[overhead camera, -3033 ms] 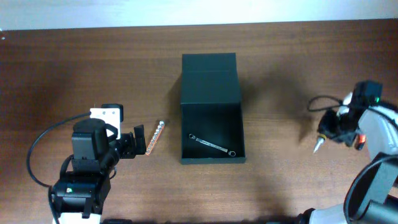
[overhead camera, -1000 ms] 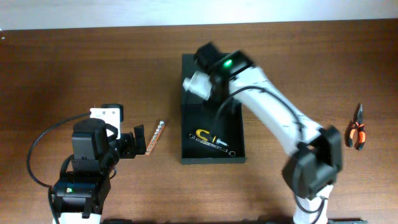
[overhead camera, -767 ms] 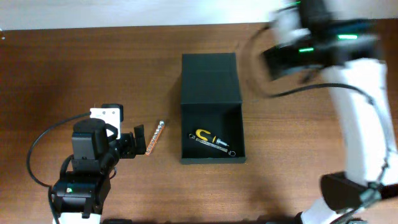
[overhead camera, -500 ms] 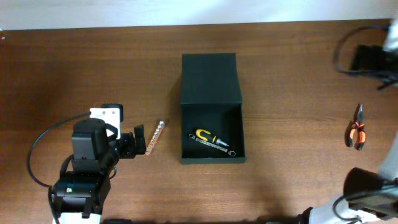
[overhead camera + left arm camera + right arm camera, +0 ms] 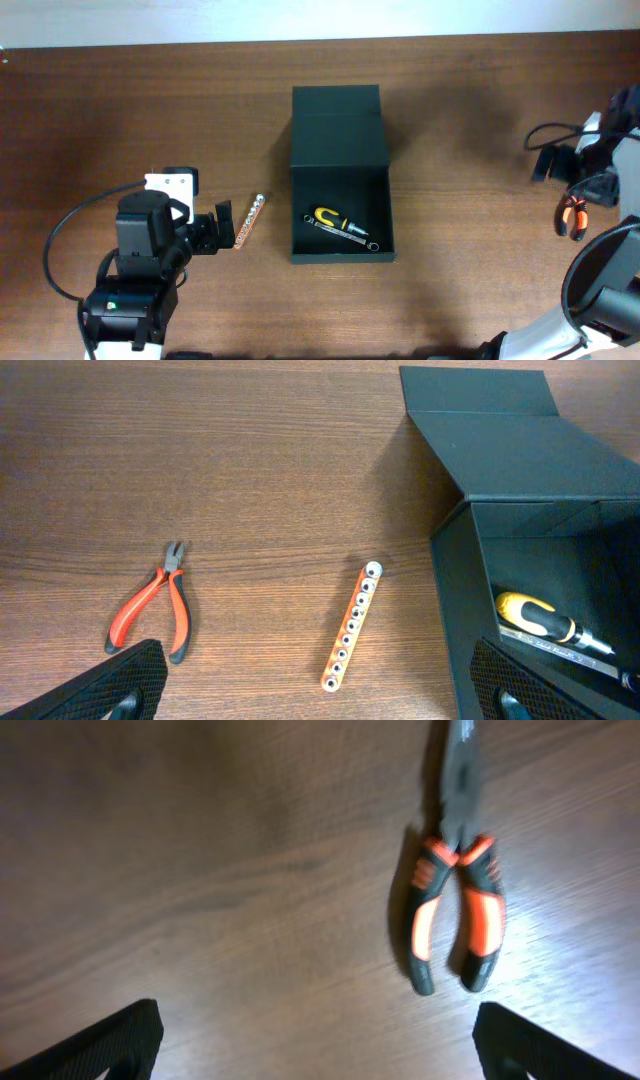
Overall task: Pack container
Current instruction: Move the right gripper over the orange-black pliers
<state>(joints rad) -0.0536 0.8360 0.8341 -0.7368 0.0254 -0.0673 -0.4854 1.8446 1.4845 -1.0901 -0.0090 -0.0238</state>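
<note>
The dark green container stands open in mid-table, its flap lid laid back. Inside lie a yellow-handled screwdriver and a silver wrench. My left gripper is open just left of the container, with the lower end of an orange bit strip between its fingers, not gripped. My right gripper is open at the far right, above the orange-and-black pliers, holding nothing.
Red-handled pliers lie left of the bit strip in the left wrist view; the left arm hides them from overhead. The right arm's cable loops near the table's right edge.
The right arm brought the screwdriver to the container, left it inside beside the wrench, then swung back to the far right over the pliers with its jaws open. The left arm stayed still.
</note>
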